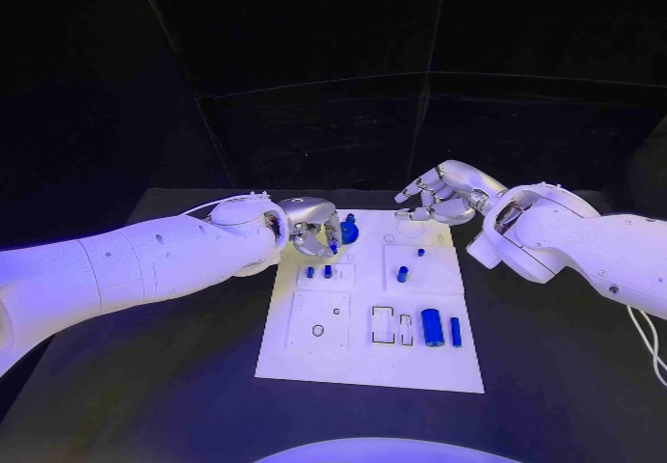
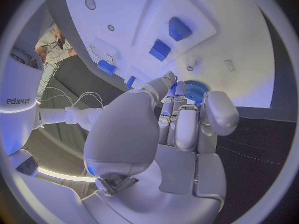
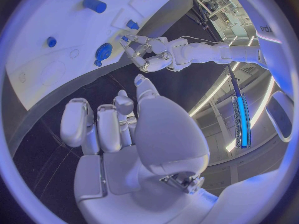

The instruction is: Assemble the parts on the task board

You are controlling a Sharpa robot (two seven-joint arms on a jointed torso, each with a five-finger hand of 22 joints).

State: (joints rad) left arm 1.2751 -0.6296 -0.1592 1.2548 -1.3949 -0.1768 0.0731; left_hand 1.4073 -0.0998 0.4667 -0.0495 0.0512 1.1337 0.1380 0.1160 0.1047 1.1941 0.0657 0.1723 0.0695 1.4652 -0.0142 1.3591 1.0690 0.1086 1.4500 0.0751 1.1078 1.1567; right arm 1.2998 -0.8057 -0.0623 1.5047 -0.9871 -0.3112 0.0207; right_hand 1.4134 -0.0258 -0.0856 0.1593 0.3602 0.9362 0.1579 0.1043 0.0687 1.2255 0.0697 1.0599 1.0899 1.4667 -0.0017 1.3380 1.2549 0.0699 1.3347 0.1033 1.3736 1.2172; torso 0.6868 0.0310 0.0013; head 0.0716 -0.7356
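Parts mostly sit in their slots on the task board (image 1: 364,371), but the one that matters is the small blue piece in the left fingertips. The left hand (image 1: 310,228) is holding it, fingers curled around it. The round blue gear lies just past the fingertips, toward the board's middle. The right hand (image 1: 442,196) hovers well off, fingers loosely apart, holding nothing, so left is clearly nearer.

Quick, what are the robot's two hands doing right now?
Left hand: holding a small blue part.
Right hand: open, holding nothing.
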